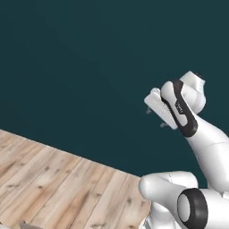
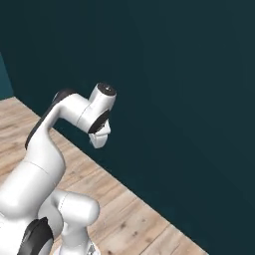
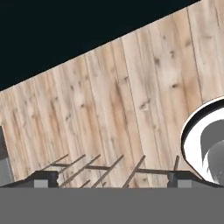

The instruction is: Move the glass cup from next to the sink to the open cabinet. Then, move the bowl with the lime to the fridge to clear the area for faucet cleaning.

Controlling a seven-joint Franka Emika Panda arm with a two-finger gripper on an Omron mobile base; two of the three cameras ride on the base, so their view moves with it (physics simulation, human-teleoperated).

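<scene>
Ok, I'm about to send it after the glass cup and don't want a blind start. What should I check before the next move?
1. Gripper open: ok. In the hand view the fingertips stand wide apart.
2. Gripper empty: ok. Nothing sits between the fingertips.
3. Base parked at the work area: not ok. Both base views face a dark teal wall above a plank floor.
4. Target lined up for a reach: not ok. The hand view looks down at the floor planks.
5. Gap between the raised hand and the wall: cannot tell.
</scene>
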